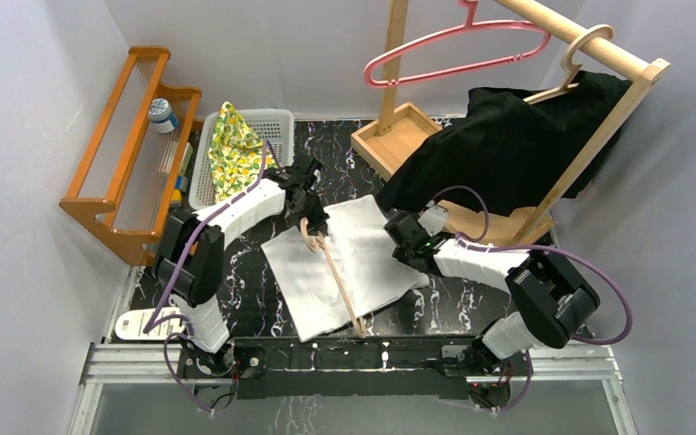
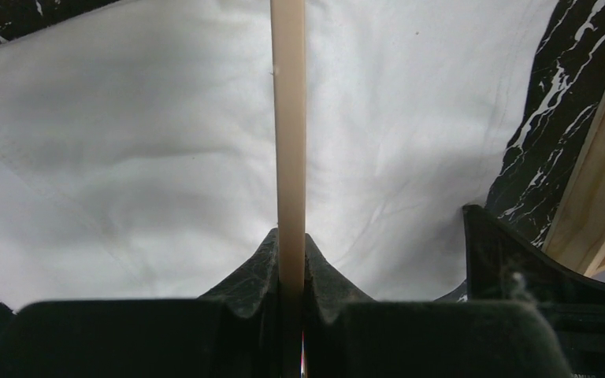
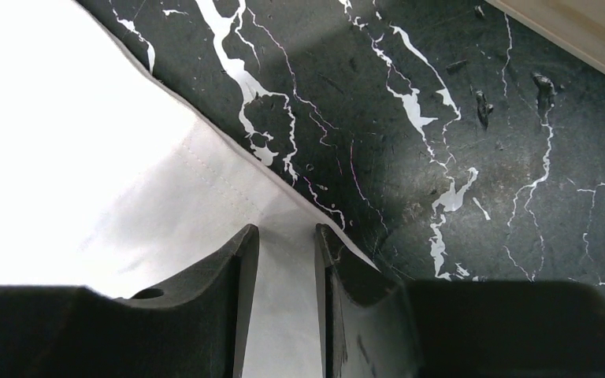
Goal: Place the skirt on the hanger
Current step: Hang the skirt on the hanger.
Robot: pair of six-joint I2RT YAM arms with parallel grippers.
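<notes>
A white skirt (image 1: 367,237) lies flat on the black marble table (image 1: 254,299). A thin wooden hanger (image 1: 340,281) lies across it, its hook end near the middle of the skirt's far edge. My left gripper (image 1: 315,222) is shut on the hanger near that hook end. In the left wrist view the pale hanger bar (image 2: 289,118) runs straight out from between the closed fingers (image 2: 260,264) over the skirt (image 2: 126,157). My right gripper (image 1: 397,237) sits at the skirt's right edge. In the right wrist view it (image 3: 286,236) is slightly open, with the skirt's hem (image 3: 228,181) showing between the fingers.
A wooden garment rack (image 1: 399,136) stands at the back right with a black garment (image 1: 507,154) draped on it and a pink hanger (image 1: 458,50) on its rail. A white basket (image 1: 276,122) with a lemon-print cloth (image 1: 233,145) and an orange shelf (image 1: 131,145) stand at the back left.
</notes>
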